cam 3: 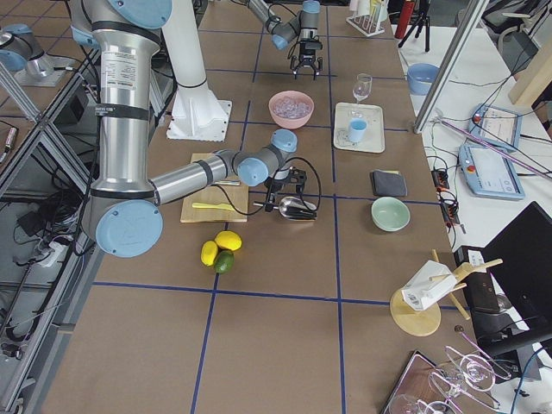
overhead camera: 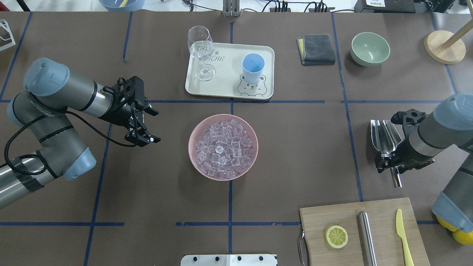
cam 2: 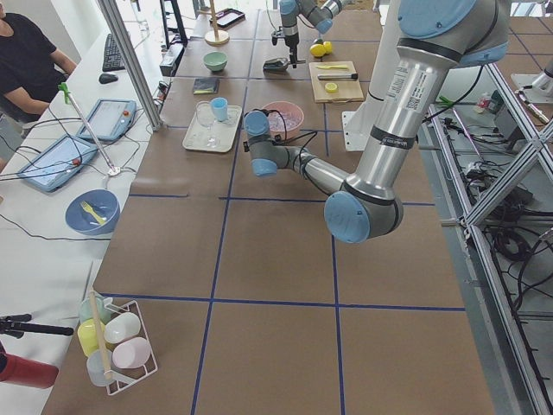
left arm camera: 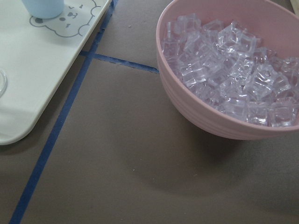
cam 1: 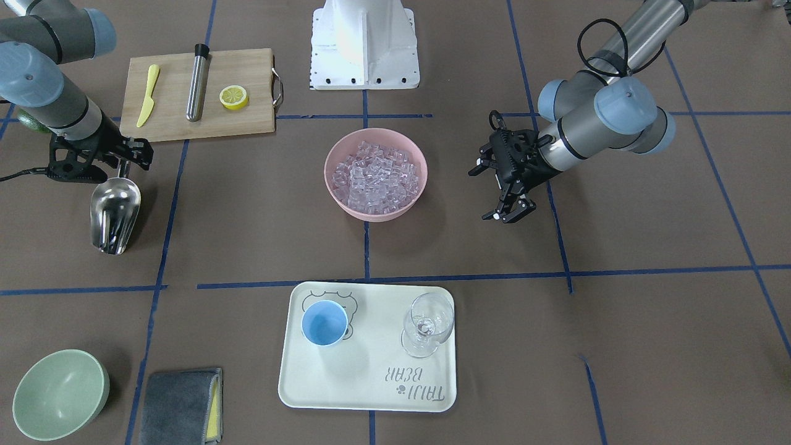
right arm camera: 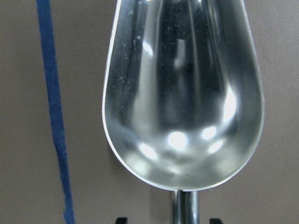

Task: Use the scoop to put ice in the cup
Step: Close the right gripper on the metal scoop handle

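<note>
The steel scoop (cam 1: 115, 213) lies on the table, empty, also in the overhead view (overhead camera: 384, 135) and the right wrist view (right arm camera: 182, 93). My right gripper (cam 1: 123, 162) (overhead camera: 393, 166) is over its thin handle, open, with fingertips (right arm camera: 120, 220) on either side and apart from it. The ice (cam 1: 376, 176) (left arm camera: 229, 70) fills a pink bowl (overhead camera: 194, 157) at mid table. The light-blue cup (cam 1: 324, 322) (overhead camera: 253, 67) stands empty on a cream tray (cam 1: 364, 377). My left gripper (cam 1: 492, 193) (overhead camera: 152, 125) is open and empty, beside the bowl.
A stemmed wine glass (cam 1: 427, 321) stands on the tray beside the cup. A cutting board (cam 1: 173, 123) holds a steel tube (cam 1: 198, 80), half a lemon (cam 1: 233, 97) and a yellow knife (cam 1: 148, 96). A green bowl (cam 1: 59, 395) and grey cloth (cam 1: 179, 405) lie beyond the scoop.
</note>
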Tool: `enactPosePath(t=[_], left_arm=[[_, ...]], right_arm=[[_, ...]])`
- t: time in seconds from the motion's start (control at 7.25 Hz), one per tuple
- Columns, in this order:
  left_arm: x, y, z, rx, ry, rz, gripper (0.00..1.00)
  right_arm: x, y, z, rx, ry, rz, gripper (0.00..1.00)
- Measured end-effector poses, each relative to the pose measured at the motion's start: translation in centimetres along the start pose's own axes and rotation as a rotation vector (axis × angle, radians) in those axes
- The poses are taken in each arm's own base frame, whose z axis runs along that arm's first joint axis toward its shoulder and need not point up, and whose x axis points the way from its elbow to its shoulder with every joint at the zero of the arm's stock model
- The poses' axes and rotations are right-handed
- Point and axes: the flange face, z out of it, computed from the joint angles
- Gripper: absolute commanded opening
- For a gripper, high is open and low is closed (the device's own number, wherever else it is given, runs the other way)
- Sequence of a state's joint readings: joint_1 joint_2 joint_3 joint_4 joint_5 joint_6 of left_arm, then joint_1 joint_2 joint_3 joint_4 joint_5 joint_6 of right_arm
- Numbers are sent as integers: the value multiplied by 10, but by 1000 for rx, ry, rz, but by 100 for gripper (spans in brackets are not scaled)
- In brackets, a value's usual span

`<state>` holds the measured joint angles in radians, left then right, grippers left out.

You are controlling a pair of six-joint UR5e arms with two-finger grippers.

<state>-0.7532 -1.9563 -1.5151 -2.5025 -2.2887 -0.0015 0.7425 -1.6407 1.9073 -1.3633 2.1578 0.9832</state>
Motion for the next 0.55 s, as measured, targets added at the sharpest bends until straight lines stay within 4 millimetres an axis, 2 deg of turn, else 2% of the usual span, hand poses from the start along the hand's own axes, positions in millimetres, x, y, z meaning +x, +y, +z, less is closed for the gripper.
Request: enactPosePath(t=[0.14, 0.41, 0.55], left_arm=[[0, 0, 0, 0, 0, 0, 100], [0, -2, 0, 1, 0, 1, 100], [0, -4, 0, 3, 0, 2, 100]], right_arm=[[2, 1, 2, -4, 4, 1, 33], [11, 4, 6, -13, 16, 5, 3], [15, 5, 8, -16, 21, 6, 0]])
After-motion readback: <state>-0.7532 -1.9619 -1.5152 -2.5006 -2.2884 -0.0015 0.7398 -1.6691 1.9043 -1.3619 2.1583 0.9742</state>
